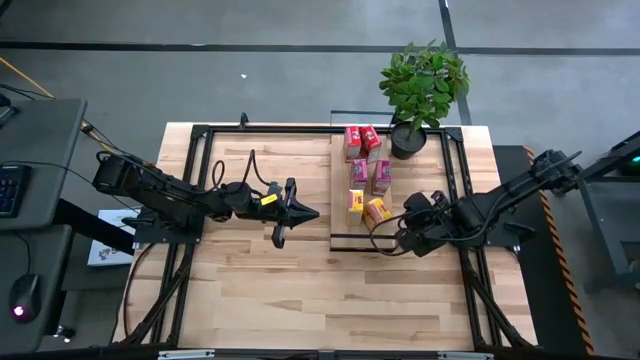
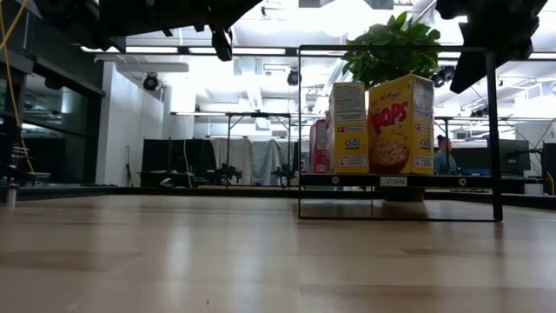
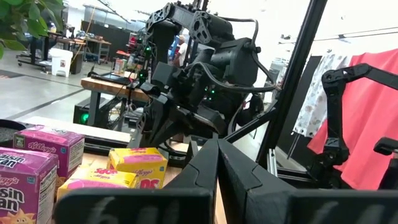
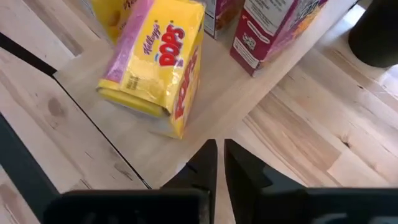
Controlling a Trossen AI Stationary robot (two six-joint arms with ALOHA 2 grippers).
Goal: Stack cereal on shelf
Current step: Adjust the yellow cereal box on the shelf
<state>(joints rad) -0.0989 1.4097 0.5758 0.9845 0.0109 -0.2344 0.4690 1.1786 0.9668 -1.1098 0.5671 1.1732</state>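
Six small cereal boxes stand on their bases on the light-wood shelf plank (image 1: 340, 190): two red (image 1: 360, 140), two pink-purple (image 1: 370, 173) and two yellow (image 1: 367, 207). In the low view the yellow boxes (image 2: 400, 122) stand upright on the raised plank (image 2: 391, 180). My right gripper (image 1: 395, 228) is shut and empty, just off the nearest yellow box (image 4: 155, 62), above the plank's right edge; its fingertips show in the right wrist view (image 4: 219, 152). My left gripper (image 1: 312, 212) is shut and empty, over the table left of the plank, pointing at it (image 3: 217, 155).
A potted plant (image 1: 420, 85) stands at the plank's far right corner. A thin black frame (image 2: 300, 130) rises around the plank. Black rails (image 1: 190, 180) run along the table's sides. Bare wooden tabletop (image 1: 300, 290) lies near the front edge.
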